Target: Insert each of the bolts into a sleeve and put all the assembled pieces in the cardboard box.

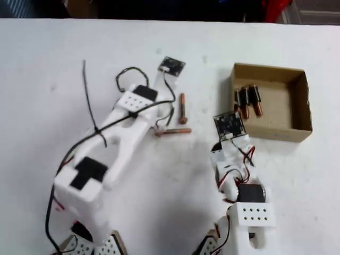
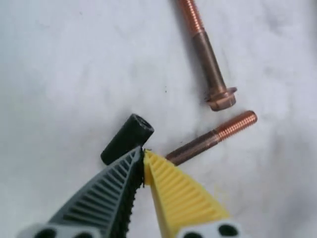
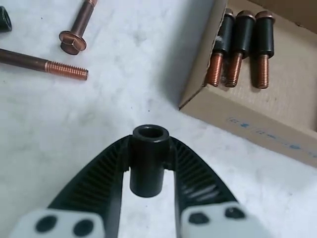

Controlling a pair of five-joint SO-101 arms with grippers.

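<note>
My right gripper [image 3: 149, 144] is shut on a black sleeve [image 3: 148, 166], held upright with its bore showing, just short of the cardboard box [image 3: 237, 116]. Three assembled pieces [image 3: 242, 44] lie in the box [image 1: 271, 69]. My left gripper [image 2: 142, 154] has its grey and yellow fingertips together on the table. Another black sleeve [image 2: 127, 139] lies right at those tips. A copper bolt [image 2: 213, 139] lies beside it, its head end hidden behind the yellow finger [image 2: 178, 193]. A second bolt [image 2: 208, 64] lies farther out. Both bolts [image 1: 182, 109] [image 1: 174, 131] lie between the arms.
The left arm [image 1: 122, 138] stretches across the middle of the white table, with black cables [image 1: 87, 101] looping beside it. The right arm [image 1: 239, 175] stands near the box's front corner. Bare table [image 1: 64, 53] lies at the far left and back.
</note>
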